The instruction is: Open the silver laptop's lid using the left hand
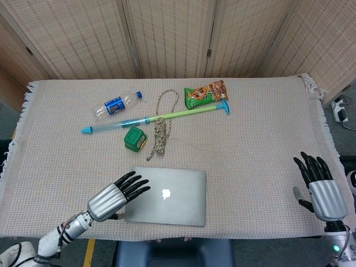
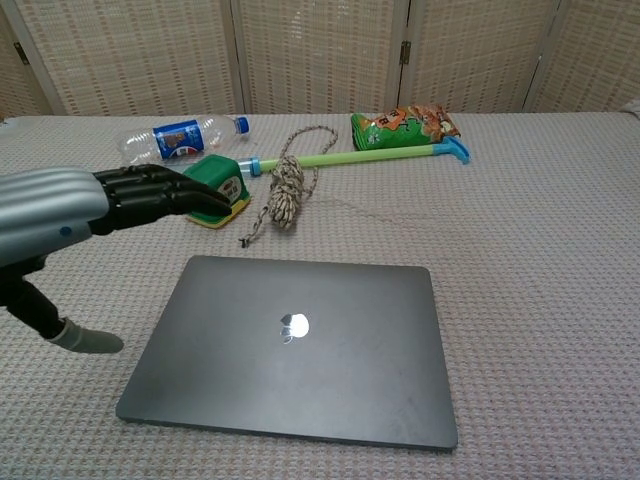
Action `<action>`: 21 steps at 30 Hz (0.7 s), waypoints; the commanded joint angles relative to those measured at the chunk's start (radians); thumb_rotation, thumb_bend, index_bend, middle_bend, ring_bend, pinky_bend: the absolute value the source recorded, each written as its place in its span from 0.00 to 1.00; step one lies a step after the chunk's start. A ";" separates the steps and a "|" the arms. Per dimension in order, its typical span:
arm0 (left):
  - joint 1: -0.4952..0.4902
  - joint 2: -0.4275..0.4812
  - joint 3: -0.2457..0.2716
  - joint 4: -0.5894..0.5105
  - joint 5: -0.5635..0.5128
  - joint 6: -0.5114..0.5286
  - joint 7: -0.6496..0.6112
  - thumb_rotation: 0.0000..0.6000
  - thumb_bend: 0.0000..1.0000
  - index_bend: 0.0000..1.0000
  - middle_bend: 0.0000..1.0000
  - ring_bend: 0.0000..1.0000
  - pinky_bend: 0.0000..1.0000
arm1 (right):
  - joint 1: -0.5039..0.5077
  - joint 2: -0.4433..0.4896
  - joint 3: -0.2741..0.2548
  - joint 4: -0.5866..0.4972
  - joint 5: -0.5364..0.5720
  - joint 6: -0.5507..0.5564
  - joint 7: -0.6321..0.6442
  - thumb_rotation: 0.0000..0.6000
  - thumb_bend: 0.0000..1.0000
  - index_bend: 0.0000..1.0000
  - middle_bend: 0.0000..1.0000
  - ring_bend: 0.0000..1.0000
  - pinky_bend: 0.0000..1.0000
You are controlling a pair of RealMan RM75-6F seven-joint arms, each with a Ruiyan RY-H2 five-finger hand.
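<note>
Left hand (image 2: 70,215) cut off by the chest view's left edge; its fingers hide part of the green box (image 2: 222,187). Bottle (image 1: 115,104) label too small to read.

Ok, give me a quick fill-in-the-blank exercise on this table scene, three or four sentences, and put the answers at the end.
1. The silver laptop has its lid ____.
2. The left hand reaches over the laptop's ____ edge, holding nothing.
3. The green box sits beside a coil of ____.
4. The right hand, with spread fingers, holds ____.

Missing words: closed; left; rope; nothing
</note>
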 commanded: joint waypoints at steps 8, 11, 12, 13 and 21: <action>-0.072 -0.125 0.015 0.003 -0.024 -0.119 0.095 1.00 0.13 0.00 0.09 0.04 0.00 | 0.012 -0.002 -0.001 0.002 -0.005 -0.013 0.002 1.00 0.45 0.00 0.00 0.03 0.00; -0.088 -0.171 0.011 0.021 -0.027 -0.130 0.116 1.00 0.13 0.01 0.09 0.04 0.00 | 0.015 -0.005 -0.002 0.004 -0.006 -0.019 0.002 1.00 0.45 0.00 0.00 0.03 0.00; -0.094 -0.188 0.009 0.027 -0.032 -0.135 0.117 1.00 0.13 0.01 0.09 0.04 0.00 | 0.016 -0.005 -0.002 0.005 -0.005 -0.020 0.004 1.00 0.45 0.00 0.00 0.03 0.00; -0.098 -0.199 0.006 0.031 -0.037 -0.137 0.118 1.00 0.13 0.01 0.09 0.04 0.00 | 0.017 -0.007 -0.003 0.007 -0.005 -0.021 0.006 1.00 0.45 0.00 0.00 0.02 0.00; -0.129 -0.291 -0.004 0.059 -0.095 -0.188 0.167 1.00 0.13 0.02 0.09 0.04 0.00 | 0.023 -0.014 -0.007 0.024 -0.006 -0.031 0.022 1.00 0.45 0.00 0.00 0.02 0.00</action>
